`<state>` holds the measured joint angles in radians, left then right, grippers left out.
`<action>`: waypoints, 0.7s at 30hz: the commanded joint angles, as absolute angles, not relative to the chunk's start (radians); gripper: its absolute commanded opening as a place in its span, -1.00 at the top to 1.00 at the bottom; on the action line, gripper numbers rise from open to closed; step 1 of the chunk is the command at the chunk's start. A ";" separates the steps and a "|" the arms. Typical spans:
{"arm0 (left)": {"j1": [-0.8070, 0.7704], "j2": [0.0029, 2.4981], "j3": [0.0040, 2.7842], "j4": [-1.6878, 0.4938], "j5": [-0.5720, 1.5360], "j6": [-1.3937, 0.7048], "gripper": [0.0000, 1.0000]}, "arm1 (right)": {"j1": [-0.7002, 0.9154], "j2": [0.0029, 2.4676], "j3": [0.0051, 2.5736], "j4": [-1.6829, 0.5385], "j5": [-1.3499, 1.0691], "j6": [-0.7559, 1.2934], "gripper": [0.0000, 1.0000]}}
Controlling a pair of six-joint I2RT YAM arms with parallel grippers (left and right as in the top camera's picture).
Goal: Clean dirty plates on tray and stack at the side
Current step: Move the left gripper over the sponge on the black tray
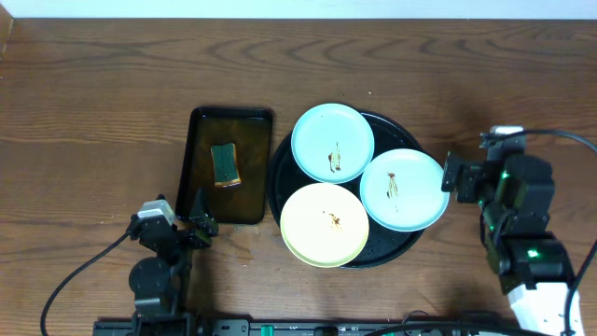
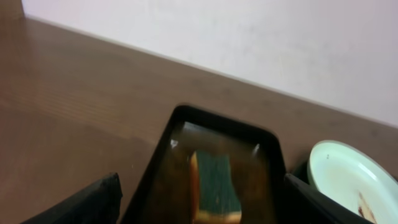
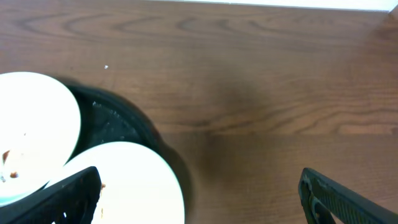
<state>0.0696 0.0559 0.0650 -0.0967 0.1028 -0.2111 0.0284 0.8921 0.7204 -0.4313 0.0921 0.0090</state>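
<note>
Both hands spread wide, empty: left hand [image 1: 201,219] lower left, at sponge tray [image 1: 198,117] near end; right hand [image 1: 450,175] just beside right blue plate [image 1: 403,189]. Three smeared plates [image 1: 332,140] on tray [image 1: 275,173], frame centre.

The worktop [image 1: 93,84] is dark brown wood with a bold, wavy grain running along its length. The light on it is even and soft, giving a dull sheen and only faint, blurred shadows. Beyond the far edge stands a plain pale wall [image 2: 249,37], off-white with a slight pinkish cast in the left wrist view. It meets the worktop's far edge in a straight line. From overhead the wall shows only as a narrow light strip along that far edge.
</note>
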 commanded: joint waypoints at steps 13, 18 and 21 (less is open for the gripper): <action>0.073 0.727 0.730 -0.529 0.116 -0.218 -0.62 | 0.039 0.986 0.883 -0.595 0.007 0.029 -0.97; 0.074 0.875 0.845 -0.604 0.113 -0.209 -0.62 | 0.039 1.019 0.883 -0.652 0.006 0.053 -0.91; 0.074 0.912 0.846 -0.573 0.113 -0.211 -0.62 | 0.039 1.043 0.883 -0.684 0.006 0.072 -0.91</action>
<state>0.0696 0.8845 0.8219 -0.5819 0.1059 -0.2127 0.0284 1.0229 0.8688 -0.6708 0.0143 0.0376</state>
